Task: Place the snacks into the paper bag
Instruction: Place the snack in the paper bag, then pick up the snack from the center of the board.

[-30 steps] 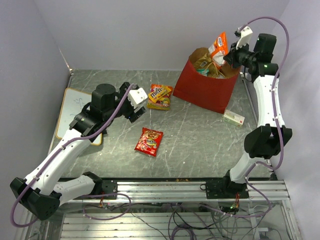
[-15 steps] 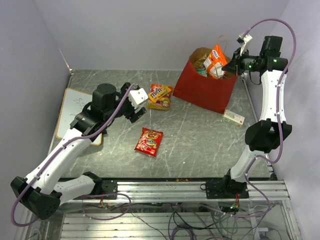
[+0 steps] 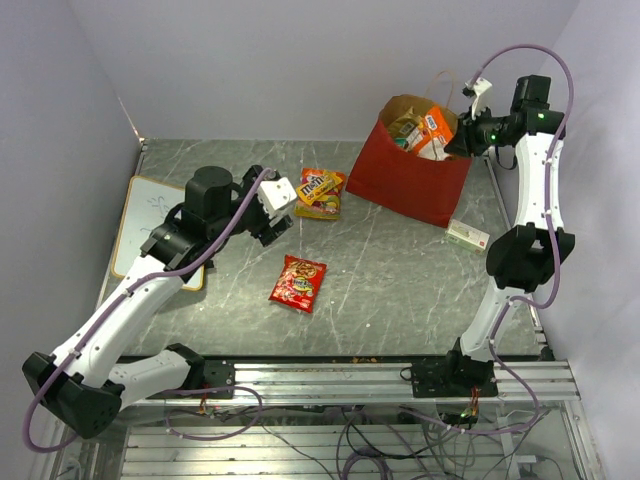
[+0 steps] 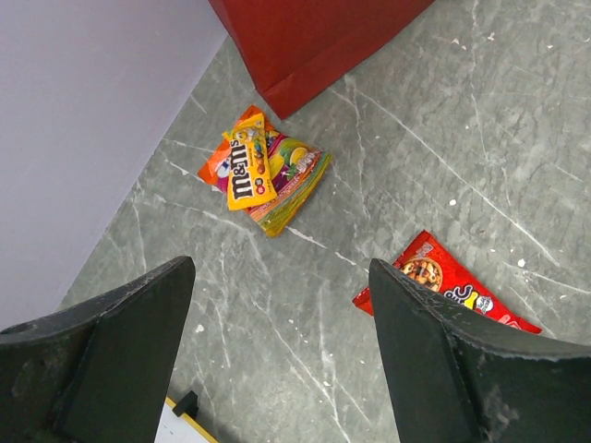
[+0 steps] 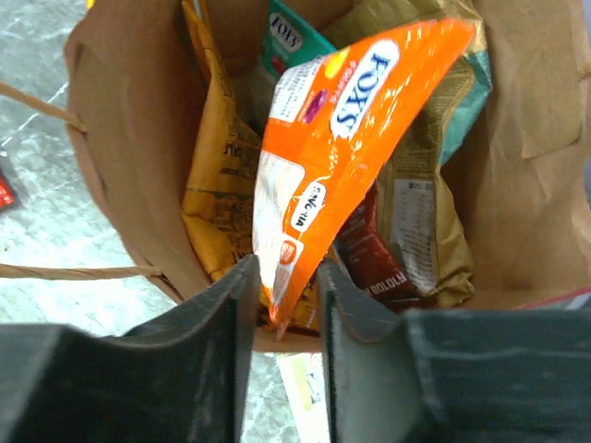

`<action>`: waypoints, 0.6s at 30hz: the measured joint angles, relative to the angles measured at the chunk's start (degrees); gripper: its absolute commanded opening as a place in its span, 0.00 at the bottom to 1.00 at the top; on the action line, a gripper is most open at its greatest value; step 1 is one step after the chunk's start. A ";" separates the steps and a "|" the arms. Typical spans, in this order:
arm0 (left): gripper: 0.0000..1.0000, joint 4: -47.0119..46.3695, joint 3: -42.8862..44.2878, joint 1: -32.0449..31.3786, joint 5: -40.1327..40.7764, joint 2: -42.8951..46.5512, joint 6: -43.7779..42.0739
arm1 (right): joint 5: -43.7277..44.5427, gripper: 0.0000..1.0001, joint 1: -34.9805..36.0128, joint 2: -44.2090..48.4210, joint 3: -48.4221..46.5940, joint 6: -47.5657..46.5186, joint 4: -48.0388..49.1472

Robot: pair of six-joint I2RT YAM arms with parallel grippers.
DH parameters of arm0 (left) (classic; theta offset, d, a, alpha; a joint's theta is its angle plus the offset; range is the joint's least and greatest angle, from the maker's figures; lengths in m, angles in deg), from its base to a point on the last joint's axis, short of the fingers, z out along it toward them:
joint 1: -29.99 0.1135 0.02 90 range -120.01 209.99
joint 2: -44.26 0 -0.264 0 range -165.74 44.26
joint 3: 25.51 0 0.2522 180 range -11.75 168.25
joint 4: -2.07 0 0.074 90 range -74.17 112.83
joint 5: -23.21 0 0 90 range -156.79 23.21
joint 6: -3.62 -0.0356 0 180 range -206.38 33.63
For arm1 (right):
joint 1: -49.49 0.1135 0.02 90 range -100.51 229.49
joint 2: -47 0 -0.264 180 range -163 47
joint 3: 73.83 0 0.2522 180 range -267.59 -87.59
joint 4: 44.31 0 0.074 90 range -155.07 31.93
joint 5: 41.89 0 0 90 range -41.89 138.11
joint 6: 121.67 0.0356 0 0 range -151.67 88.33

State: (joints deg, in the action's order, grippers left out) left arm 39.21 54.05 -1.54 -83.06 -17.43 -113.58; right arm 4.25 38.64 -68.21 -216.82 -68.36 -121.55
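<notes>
The paper bag [image 3: 405, 185], red outside and kraft inside [image 5: 120, 138], stands at the back right; its red base shows in the left wrist view [image 4: 314, 37]. My right gripper [image 3: 458, 138] is over its mouth, opening to let go of a corner of an orange Fox's packet [image 5: 342, 138], which reaches down into the bag [image 3: 436, 125]. Inside lie an orange Kettle bag [image 5: 217, 203], a teal pack [image 5: 291, 37], a tan bag [image 5: 425, 212] and a red bag [image 5: 369, 258]. A yellow M&M's pack [image 3: 320, 190] [image 4: 251, 168] and a red packet [image 3: 298, 282] [image 4: 443, 286] lie on the table. My left gripper [image 3: 280, 222] hovers open and empty [image 4: 282, 277] between them.
A flat white board [image 3: 150, 225] lies at the left under my left arm. A small white box [image 3: 467, 235] lies on the table right of the bag. Walls close the back and both sides.
My right gripper has come down and carried the orange packet from above the bag into its mouth. My left arm has not moved.
</notes>
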 measured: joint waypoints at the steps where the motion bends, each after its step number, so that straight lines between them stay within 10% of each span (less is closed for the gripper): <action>1: 0.87 0.00 0.00 0.00 0.00 -0.13 -0.17 | 0.63 0.39 0.00 0.00 0.00 -0.33 -0.09; 18: 0.93 0.94 -1.46 0.00 0.37 -6.56 -0.39 | 6.47 0.57 -0.02 14.03 15.26 1.70 10.62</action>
State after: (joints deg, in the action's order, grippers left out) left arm 40.15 52.58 -1.54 -82.69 -23.99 -113.97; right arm 10.72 38.62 -54.18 -201.56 -66.66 -110.93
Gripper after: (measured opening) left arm 0.921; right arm 0.555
